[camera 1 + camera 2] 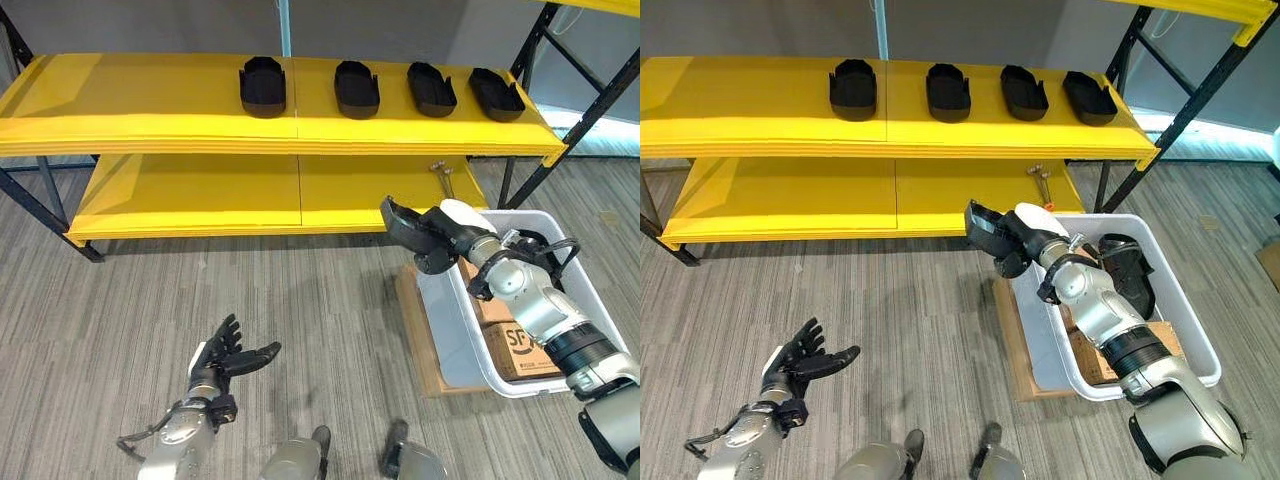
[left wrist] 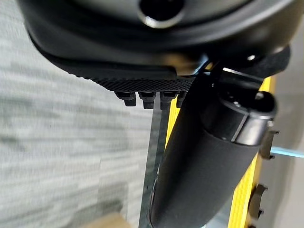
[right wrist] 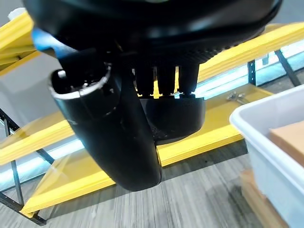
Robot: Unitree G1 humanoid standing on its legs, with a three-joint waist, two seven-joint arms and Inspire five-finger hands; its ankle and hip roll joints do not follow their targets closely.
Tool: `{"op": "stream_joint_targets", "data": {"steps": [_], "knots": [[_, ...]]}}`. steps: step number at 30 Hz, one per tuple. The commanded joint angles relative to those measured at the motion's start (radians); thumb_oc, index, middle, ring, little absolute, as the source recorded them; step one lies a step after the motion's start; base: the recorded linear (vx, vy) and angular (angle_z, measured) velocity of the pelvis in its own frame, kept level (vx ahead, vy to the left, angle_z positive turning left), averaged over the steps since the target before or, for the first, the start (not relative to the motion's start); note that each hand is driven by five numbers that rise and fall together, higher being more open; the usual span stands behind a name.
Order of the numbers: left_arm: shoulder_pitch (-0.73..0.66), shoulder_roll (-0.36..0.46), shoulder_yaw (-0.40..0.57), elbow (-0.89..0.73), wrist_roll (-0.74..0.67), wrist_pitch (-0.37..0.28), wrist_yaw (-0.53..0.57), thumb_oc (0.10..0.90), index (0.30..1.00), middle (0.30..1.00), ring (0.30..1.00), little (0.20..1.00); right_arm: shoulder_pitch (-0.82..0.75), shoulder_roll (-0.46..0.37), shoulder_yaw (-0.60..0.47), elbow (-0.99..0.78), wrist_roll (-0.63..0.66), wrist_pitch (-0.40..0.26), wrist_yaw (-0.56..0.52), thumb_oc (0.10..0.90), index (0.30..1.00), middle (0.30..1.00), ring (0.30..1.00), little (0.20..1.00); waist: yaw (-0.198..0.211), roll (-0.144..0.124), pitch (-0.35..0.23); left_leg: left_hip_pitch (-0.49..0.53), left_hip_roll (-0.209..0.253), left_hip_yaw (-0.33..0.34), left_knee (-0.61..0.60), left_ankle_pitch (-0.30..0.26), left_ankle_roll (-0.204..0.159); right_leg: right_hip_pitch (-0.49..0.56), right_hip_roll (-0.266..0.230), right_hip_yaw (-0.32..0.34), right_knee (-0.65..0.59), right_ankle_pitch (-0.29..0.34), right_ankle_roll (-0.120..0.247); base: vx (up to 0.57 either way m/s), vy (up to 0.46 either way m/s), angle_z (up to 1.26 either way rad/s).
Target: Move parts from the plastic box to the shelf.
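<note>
Four black, oval, tray-like parts (image 1: 263, 86) lie in a row on the middle board of the yellow shelf (image 1: 150, 120), and a fifth black part (image 1: 986, 231) of the same hollow shape is grasped by the right hand (image 1: 1025, 243), fingers and thumb curled on it, in front of the lower board. Just beside it stands the white plastic box (image 1: 1185, 345) on a brown board (image 1: 1008, 340), with cardboard pieces (image 1: 1090, 360) and one more dark part (image 1: 1130, 268) inside, partly hidden by the arm. Low over the grey striped floor (image 1: 120, 300), the left hand (image 1: 222, 358) hangs with fingers spread and holds nothing.
</note>
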Motion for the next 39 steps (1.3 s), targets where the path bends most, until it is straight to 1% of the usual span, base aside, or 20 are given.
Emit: {"op": "stream_joint_targets", "data": {"steps": [1,3,4,5,6,9,10,11,16,20,25,30,32,33,36,37,39], "knots": [[-0.028,0.047,0.032,-0.158,0.042,-0.086,-0.025,0.9,1.0,1.0,1.0,1.0,-0.278,-0.042,-0.012,0.04,0.008,-0.028,-0.086,0.4,0.3,0.3,0.3,0.3,-0.034,-0.041,-0.037,0.014,0.075,-0.054,0.028,-0.116,-0.101,0.059,-0.019,0.063,-0.231,0.172,0.003,0.21,-0.065,0.0],[-0.029,0.051,0.037,-0.154,0.04,-0.091,-0.027,0.9,1.0,1.0,1.0,1.0,-0.298,-0.052,-0.007,0.039,0.005,-0.023,-0.082,0.4,0.3,0.3,0.3,0.3,-0.041,-0.045,-0.029,0.026,0.078,-0.062,0.051,-0.137,-0.11,0.042,-0.032,0.075,-0.249,0.199,0.014,0.15,-0.124,0.11],[-0.031,0.051,0.038,-0.155,0.038,-0.093,-0.028,0.9,1.0,1.0,1.0,1.0,-0.294,-0.06,-0.007,0.035,0.002,-0.025,-0.078,0.4,0.3,0.3,0.3,0.3,-0.042,-0.052,-0.034,0.029,0.074,-0.065,0.06,-0.149,-0.117,0.059,-0.033,0.082,-0.267,0.188,0.015,0.11,-0.155,0.32],[-0.031,0.041,0.033,-0.146,0.039,-0.093,-0.03,0.9,1.0,1.0,1.0,1.0,-0.274,-0.065,-0.018,0.028,0.006,-0.028,-0.079,0.4,0.3,0.3,0.3,0.3,-0.045,-0.058,-0.04,0.031,0.072,-0.067,0.073,-0.167,-0.119,0.078,-0.031,0.081,-0.276,0.18,0.008,0.13,-0.135,0.45],[-0.028,0.035,0.031,-0.148,0.04,-0.093,-0.034,0.9,1.0,1.0,1.0,1.0,-0.265,-0.068,-0.025,0.025,0.004,-0.026,-0.075,0.4,0.3,0.3,0.3,0.3,-0.049,-0.057,-0.046,0.04,0.074,-0.07,0.083,-0.179,-0.12,0.087,-0.03,0.073,-0.277,0.182,0.004,0.17,-0.15,0.51],[-0.005,0.019,0.035,-0.154,0.04,-0.09,-0.034,0.9,1.0,1.0,1.0,1.0,-0.255,-0.059,-0.026,0.023,0.015,-0.028,-0.07,0.4,0.3,0.3,0.3,0.3,-0.051,-0.047,-0.073,0.072,0.093,-0.08,0.084,-0.191,-0.129,0.113,-0.017,0.047,-0.253,0.168,-0.007,0.19,-0.145,0.45],[0.001,0.016,0.036,-0.153,0.042,-0.088,-0.034,0.9,1.0,1.0,1.0,1.0,-0.248,-0.054,-0.028,0.021,0.019,-0.028,-0.07,0.4,0.3,0.3,0.3,0.3,-0.051,-0.045,-0.081,0.082,0.1,-0.079,0.072,-0.189,-0.131,0.124,-0.011,0.04,-0.256,0.163,-0.009,0.19,-0.181,0.2],[0.014,0.01,0.044,-0.157,0.041,-0.084,-0.031,0.9,1.0,1.0,1.0,1.0,-0.238,-0.042,-0.028,0.004,0.021,-0.03,-0.065,0.4,0.3,0.3,0.3,0.3,-0.051,-0.04,-0.098,0.104,0.118,-0.075,0.045,-0.185,-0.137,0.14,-0.004,0.025,-0.257,0.149,-0.011,0.18,-0.159,0.08],[0.016,-0.001,0.027,-0.155,0.039,-0.08,-0.03,0.9,1.0,1.0,1.0,1.0,-0.247,-0.041,-0.021,0.029,0.02,-0.027,-0.069,0.4,0.3,0.3,0.3,0.3,-0.059,-0.029,-0.123,0.13,0.151,-0.073,-0.008,-0.162,-0.149,0.153,0.012,0.024,-0.252,0.119,-0.022,0.09,-0.095,0.0],[0.009,-0.01,0.018,-0.157,0.034,-0.08,-0.019,0.9,1.0,1.0,1.0,1.0,-0.257,-0.035,-0.024,0.028,0.02,-0.025,-0.082,0.4,0.3,0.3,0.3,0.3,-0.063,-0.02,-0.132,0.146,0.16,-0.08,-0.05,-0.143,-0.152,0.159,0.012,0.026,-0.243,0.108,-0.024,0.06,-0.042,0.03],[0.01,-0.015,0.018,-0.158,0.032,-0.081,-0.015,0.9,1.0,1.0,1.0,1.0,-0.269,-0.019,-0.015,0.033,0.018,-0.029,-0.087,0.4,0.3,0.3,0.3,0.3,-0.063,-0.013,-0.139,0.153,0.161,-0.087,-0.08,-0.127,-0.151,0.162,0.008,0.032,-0.239,0.104,-0.026,0.02,-0.003,0.07],[0.008,-0.019,0.019,-0.168,0.03,-0.082,-0.008,0.9,1.0,1.0,1.0,1.0,-0.278,0.004,-0.007,0.036,0.011,-0.03,-0.092,0.4,0.3,0.3,0.3,0.3,-0.058,-0.014,-0.147,0.159,0.167,-0.084,-0.096,-0.122,-0.152,0.172,0.009,0.032,-0.252,0.105,-0.026,0.02,-0.007,0.04],[0.013,-0.025,0.025,-0.165,0.029,-0.083,-0.007,0.9,1.0,1.0,1.0,1.0,-0.287,0.004,0.004,0.036,-0.001,-0.029,-0.086,0.4,0.3,0.3,0.3,0.3,-0.055,-0.02,-0.149,0.165,0.171,-0.084,-0.103,-0.122,-0.151,0.176,0.013,0.037,-0.252,0.105,-0.026,0.0,0.0,0.0],[0.012,-0.025,0.025,-0.166,0.029,-0.083,-0.007,0.9,1.0,1.0,1.0,1.0,-0.288,0.004,0.003,0.036,-0.001,-0.029,-0.086,0.4,0.3,0.3,0.3,0.3,-0.056,-0.026,-0.148,0.16,0.164,-0.085,-0.103,-0.113,-0.151,0.171,0.006,0.038,-0.253,0.112,-0.026,-0.01,-0.006,-0.03],[0.018,-0.029,0.028,-0.164,0.03,-0.082,-0.006,0.9,1.0,1.0,1.0,1.0,-0.288,0.007,0.006,0.035,-0.01,-0.032,-0.089,0.4,0.3,0.3,0.3,0.3,-0.055,-0.024,-0.152,0.17,0.172,-0.084,-0.11,-0.121,-0.151,0.178,0.013,0.039,-0.254,0.104,-0.025,0.02,0.002,-0.04],[0.021,-0.034,0.03,-0.165,0.029,-0.082,-0.006,0.9,1.0,1.0,1.0,1.0,-0.287,0.008,0.007,0.022,-0.019,-0.036,-0.09,0.4,0.3,0.3,0.3,0.3,-0.055,-0.031,-0.154,0.168,0.168,-0.084,-0.116,-0.111,-0.151,0.176,0.007,0.043,-0.258,0.112,-0.025,-0.03,0.003,-0.05],[0.022,-0.035,0.028,-0.165,0.028,-0.083,-0.006,0.9,1.0,1.0,1.0,1.0,-0.286,0.013,0.006,0.023,-0.016,-0.037,-0.089,0.4,0.3,0.3,0.3,0.3,-0.054,-0.031,-0.156,0.171,0.169,-0.081,-0.121,-0.11,-0.151,0.177,0.009,0.043,-0.261,0.112,-0.025,-0.01,0.003,-0.02]]}}
